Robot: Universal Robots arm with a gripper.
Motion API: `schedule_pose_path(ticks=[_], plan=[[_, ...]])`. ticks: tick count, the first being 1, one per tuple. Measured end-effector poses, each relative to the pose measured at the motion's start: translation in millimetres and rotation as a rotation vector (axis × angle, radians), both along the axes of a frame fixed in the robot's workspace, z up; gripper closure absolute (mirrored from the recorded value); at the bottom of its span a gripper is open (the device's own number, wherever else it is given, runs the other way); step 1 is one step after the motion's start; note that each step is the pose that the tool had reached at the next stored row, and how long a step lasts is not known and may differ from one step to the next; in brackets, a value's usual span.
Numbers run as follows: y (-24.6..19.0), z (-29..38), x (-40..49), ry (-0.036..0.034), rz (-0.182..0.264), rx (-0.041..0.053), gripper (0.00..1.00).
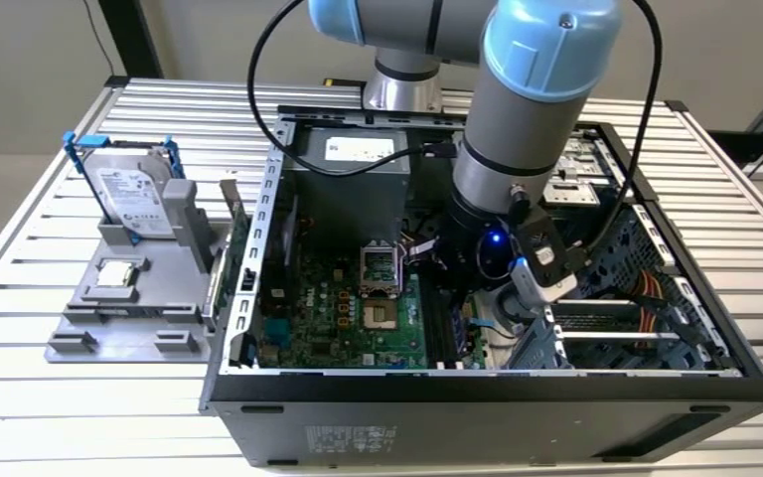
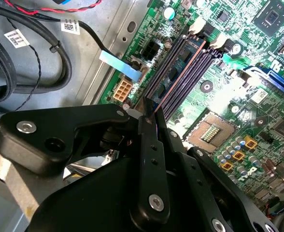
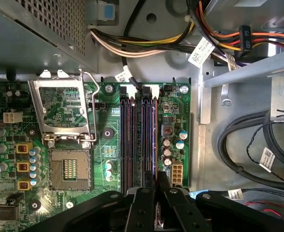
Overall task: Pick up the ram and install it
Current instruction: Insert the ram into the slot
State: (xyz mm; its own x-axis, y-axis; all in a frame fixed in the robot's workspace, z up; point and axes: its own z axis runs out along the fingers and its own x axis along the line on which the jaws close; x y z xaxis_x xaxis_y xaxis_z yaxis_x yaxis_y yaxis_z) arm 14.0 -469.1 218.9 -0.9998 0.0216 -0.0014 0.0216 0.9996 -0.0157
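Second wrist view | tool [image 2: 149, 112] clamps ram [image 2: 152, 107] edge-on (thin) above slots [image 2: 180, 67] | cables [image 2: 35, 48] beside

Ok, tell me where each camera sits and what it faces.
Exterior view: off the arm, above the table, looking down into the open computer case; the arm shows.
First wrist view: on the arm, facing the memory slots; gripper shows.
Second wrist view: on the arm, oblique over the same slots; gripper shows.
Both wrist views share the slots.
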Motion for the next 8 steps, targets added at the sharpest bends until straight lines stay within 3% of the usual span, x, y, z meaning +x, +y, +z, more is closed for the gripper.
schedule_pose_path(ticks=[8], plan=[[0.0, -0.7, 0.0, 0.0000, 0.000, 0.0000, 1.00]])
